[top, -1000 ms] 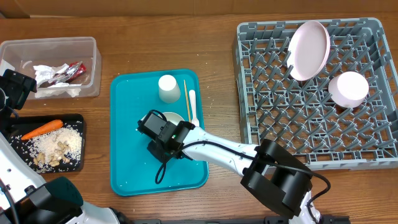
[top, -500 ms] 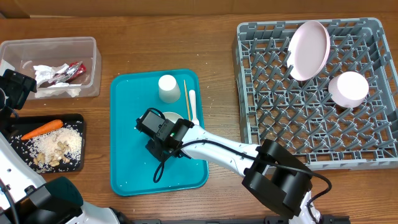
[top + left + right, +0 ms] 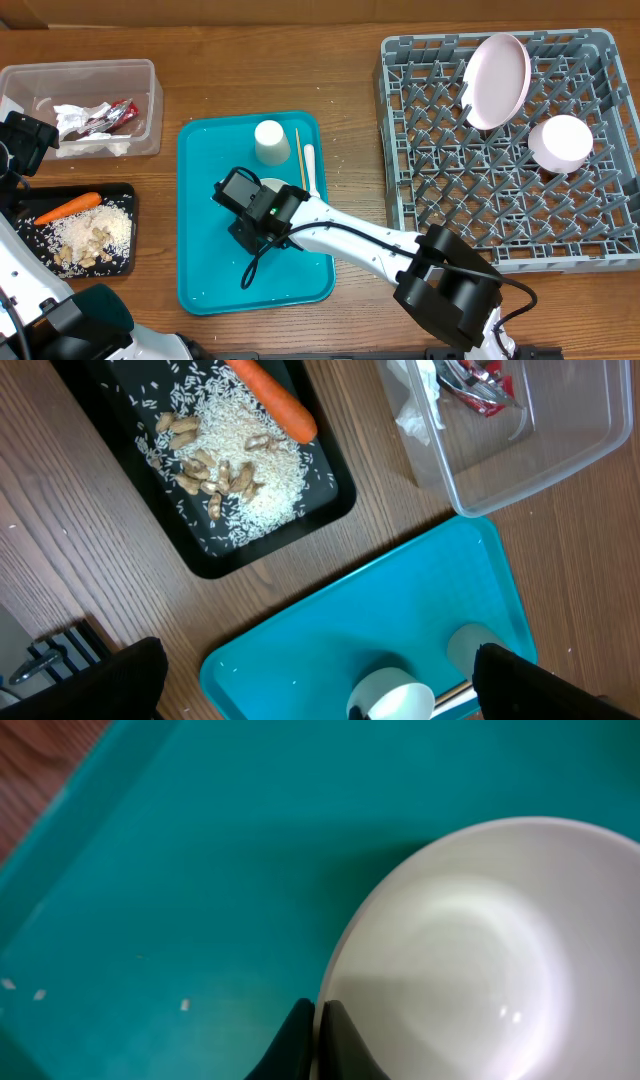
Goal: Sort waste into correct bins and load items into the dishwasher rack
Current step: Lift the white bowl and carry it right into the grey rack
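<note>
Your right end effector (image 3: 318, 1042) was clamped on the rim of the white bowl (image 3: 470, 950), which sat on the teal tray (image 3: 200, 850).

On the tabletop (image 3: 300, 60) we find the serving tray (image 3: 205, 262) midway, rack (image 3: 600, 252) to its right, tub (image 3: 80, 68) back left, shallow tray (image 3: 118, 192) before the tub. On the serving tray: cup (image 3: 269, 141) behind bowl (image 3: 278, 186), stick (image 3: 299, 160) and fork (image 3: 311, 170) just right. In the rack, plate (image 3: 497, 80) and other bowl (image 3: 560, 142); in the tub, napkins (image 3: 85, 137) and wrapper (image 3: 110, 117); in the shallow tray, carrot (image 3: 67, 207) and scraps (image 3: 90, 238).
</note>
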You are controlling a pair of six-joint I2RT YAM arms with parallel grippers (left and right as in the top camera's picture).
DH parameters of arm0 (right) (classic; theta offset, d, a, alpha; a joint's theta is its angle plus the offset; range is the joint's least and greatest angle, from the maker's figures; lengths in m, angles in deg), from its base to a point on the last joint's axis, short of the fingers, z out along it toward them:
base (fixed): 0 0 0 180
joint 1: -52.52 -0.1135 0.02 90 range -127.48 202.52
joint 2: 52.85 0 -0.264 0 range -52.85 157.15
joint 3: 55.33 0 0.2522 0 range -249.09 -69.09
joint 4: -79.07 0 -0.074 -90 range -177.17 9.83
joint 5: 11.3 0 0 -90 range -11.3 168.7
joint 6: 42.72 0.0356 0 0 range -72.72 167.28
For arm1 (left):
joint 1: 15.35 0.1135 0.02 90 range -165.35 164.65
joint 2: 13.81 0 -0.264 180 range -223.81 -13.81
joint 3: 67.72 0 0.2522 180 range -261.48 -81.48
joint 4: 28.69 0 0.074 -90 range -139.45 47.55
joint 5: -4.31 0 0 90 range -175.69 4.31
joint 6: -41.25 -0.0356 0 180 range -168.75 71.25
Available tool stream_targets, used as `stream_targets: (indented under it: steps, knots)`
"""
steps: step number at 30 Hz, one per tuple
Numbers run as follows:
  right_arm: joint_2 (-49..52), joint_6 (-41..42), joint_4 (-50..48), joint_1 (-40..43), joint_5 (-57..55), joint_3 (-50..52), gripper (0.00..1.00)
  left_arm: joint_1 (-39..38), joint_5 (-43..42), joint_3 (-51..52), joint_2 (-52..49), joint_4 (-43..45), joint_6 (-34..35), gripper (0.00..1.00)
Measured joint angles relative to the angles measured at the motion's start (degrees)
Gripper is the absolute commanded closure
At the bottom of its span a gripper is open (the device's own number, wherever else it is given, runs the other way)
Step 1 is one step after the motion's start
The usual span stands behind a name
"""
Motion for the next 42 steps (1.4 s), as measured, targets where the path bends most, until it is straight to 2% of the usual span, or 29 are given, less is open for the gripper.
stream_targets:
  steps: [6,11,18,25,30,33,42]
  knots:
    - [-1.33,2.45,8.2,0.96,2.45,-6.14,0.96,0.0,0.02,0.0,0.0,0.02,0.0,0.0]
    - [-8.81,6.6,11.06,7.26,3.87,-7.43,0.96,0.0,0.04,0.0,0.0,0.0,0.0,0.0]
    - [-20.98,9.73,14.6,26.62,13.31,-9.33,0.96,0.0,0.09,0.0,0.0,0.02,0.0,0.0]
    - [-22.49,8.55,17.49,48.09,33.57,-8.79,0.96,0.0,0.2,0.0,0.0,0.02,0.0,0.0]
    - [-22.49,5.62,17.55,61.11,48.76,-4.44,0.96,0.0,0.22,0.0,0.0,0.0,0.0,0.0]
    - [-22.49,3.34,17.53,66.1,55.41,-0.9,0.96,0.0,0.22,0.0,0.0,0.0,0.0,0.0]
    - [-22.47,-1.16,11.08,71.76,72.02,14.21,0.96,0.0,0.2,0.0,0.0,0.02,0.0,0.0]
